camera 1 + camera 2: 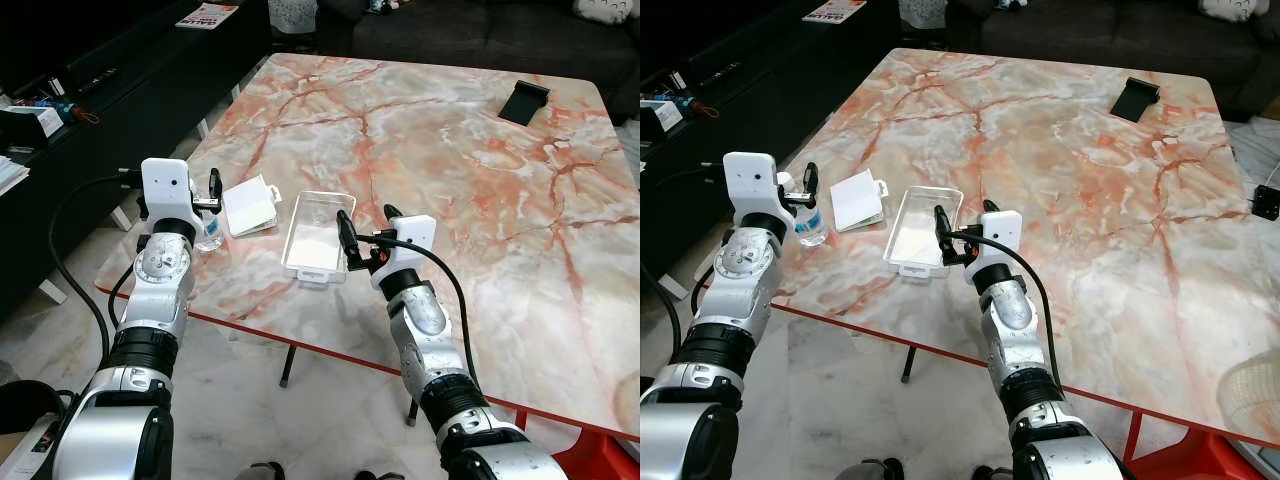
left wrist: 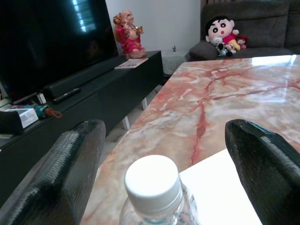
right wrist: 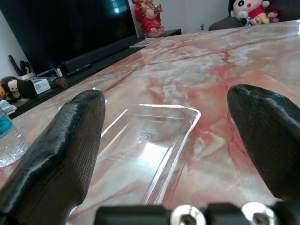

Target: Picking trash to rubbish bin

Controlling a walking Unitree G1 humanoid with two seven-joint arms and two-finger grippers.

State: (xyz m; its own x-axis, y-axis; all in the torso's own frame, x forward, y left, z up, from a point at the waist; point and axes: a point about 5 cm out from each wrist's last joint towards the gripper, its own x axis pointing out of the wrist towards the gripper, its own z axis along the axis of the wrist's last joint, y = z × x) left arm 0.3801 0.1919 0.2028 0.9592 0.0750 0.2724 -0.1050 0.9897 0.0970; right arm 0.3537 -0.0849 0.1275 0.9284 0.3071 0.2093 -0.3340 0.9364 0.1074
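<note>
A small clear water bottle (image 1: 210, 236) with a white cap (image 2: 153, 180) stands at the near left corner of the marble table (image 1: 450, 170). My left gripper (image 1: 207, 203) is open just above it, with the cap between and below the two fingers (image 2: 70, 173). Beside the bottle lies a flat white plastic lid (image 1: 250, 207). To its right is an empty clear plastic tray (image 1: 318, 236). My right gripper (image 1: 367, 236) is open at the tray's near right edge, and the tray (image 3: 150, 136) lies just ahead of its fingers (image 3: 70, 140).
A black holder (image 1: 524, 102) lies at the table's far right. A long black TV cabinet (image 1: 120, 90) runs along the left, with a magazine (image 1: 207, 15) on it. A dark sofa (image 1: 480, 30) stands behind the table. Marble floor lies below the near table edge.
</note>
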